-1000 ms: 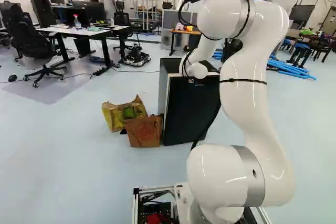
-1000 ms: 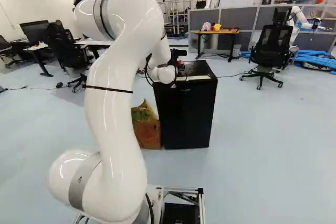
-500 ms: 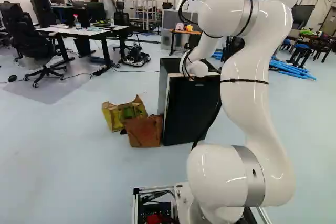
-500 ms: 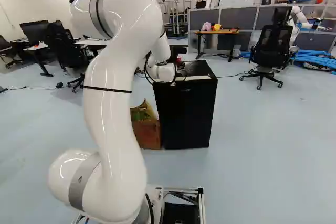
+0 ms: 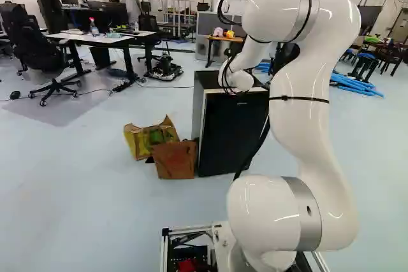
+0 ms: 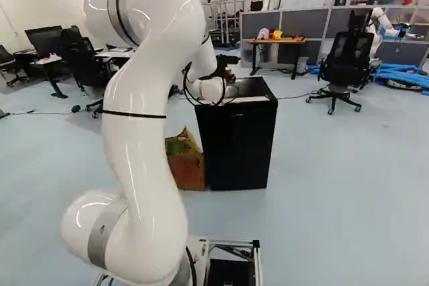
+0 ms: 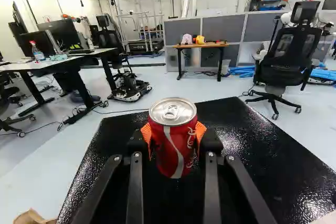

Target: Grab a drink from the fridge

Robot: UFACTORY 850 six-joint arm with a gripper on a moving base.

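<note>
Robotics lab: desks (image 7: 86, 55), monitors (image 7: 62, 34), another robot (image 6: 380, 21), grey partitions (image 7: 216, 28).

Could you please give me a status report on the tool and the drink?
Tool shut on can. Can upright, over fridge top. Nearest obstacle: that fridge, directly beneath; contact unclear.

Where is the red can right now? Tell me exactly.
In the wrist view, the red can is gripped upright between the two orange pads of the pincer, one on either side, over the black top of the fridge.
</note>
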